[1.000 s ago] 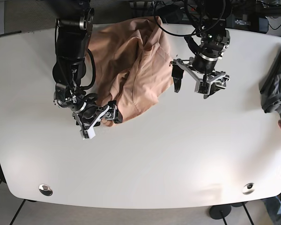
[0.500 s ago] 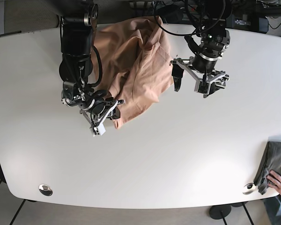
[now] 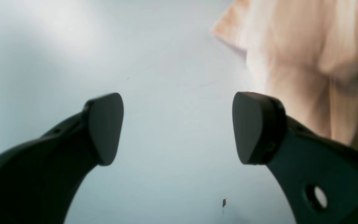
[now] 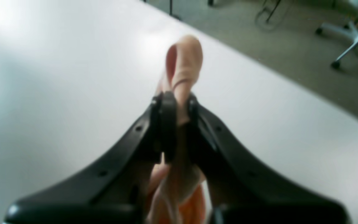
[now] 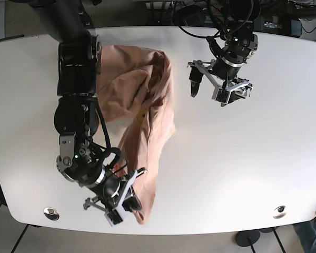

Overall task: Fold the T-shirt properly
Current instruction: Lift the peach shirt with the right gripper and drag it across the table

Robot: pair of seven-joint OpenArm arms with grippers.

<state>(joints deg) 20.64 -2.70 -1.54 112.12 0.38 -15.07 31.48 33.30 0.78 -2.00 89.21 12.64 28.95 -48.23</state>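
Note:
The peach T-shirt [image 5: 147, 105] is partly lifted off the table, its near end held up in the air. My right gripper [image 5: 127, 203] is high above the table and is shut on a folded corner of the shirt. In the right wrist view that fold [image 4: 183, 59] sticks out past the closed gripper [image 4: 176, 109]. My left gripper [image 5: 208, 89] hovers open just right of the shirt's upper part, holding nothing. In the left wrist view its fingers [image 3: 104, 127] stand wide apart over bare table, with the shirt's edge [image 3: 306, 46] at the upper right.
The white table [image 5: 242, 158] has a metal grommet [image 5: 51, 213] at the front left and another [image 5: 279, 212] at the front right. Cables and equipment crowd the back edge. An office chair [image 4: 353, 40] stands on the floor beyond the table.
My right gripper has closed on the shirt's corner and lifted it up off the table. The grey cloth and hand at the right have gone.

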